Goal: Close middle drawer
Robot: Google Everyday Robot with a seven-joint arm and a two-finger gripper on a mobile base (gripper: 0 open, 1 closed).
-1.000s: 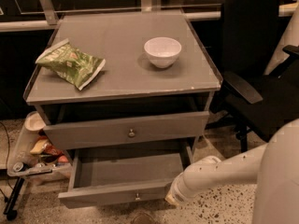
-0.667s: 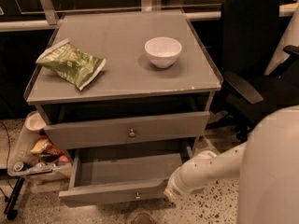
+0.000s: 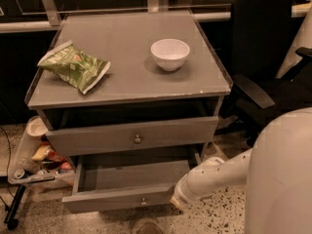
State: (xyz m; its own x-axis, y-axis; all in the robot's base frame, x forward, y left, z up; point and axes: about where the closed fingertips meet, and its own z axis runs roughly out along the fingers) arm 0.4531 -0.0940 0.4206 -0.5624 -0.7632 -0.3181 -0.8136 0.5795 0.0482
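Note:
The middle drawer point(image 3: 117, 197) is pulled far out of the grey cabinet, low in the camera view. Its plain grey inside shows and is empty. Its flat front carries a small round knob point(image 3: 143, 200). My white arm point(image 3: 209, 177) reaches down from the right. My gripper point(image 3: 175, 202) is at the right end of the drawer front, up against it. The taller knobbed drawer front point(image 3: 136, 136) above stands slightly out from the cabinet.
On the cabinet top point(image 3: 126, 82) lie a green snack bag point(image 3: 74, 66) and a white bowl point(image 3: 170, 54). A black office chair point(image 3: 263, 67) stands to the right. A low rack with cups and cans point(image 3: 34, 155) is on the left, on the speckled floor.
My arm has shifted a little to the left towards the drawer front's right end. My body fills more of the right side. The drawer stands about as far out as before.

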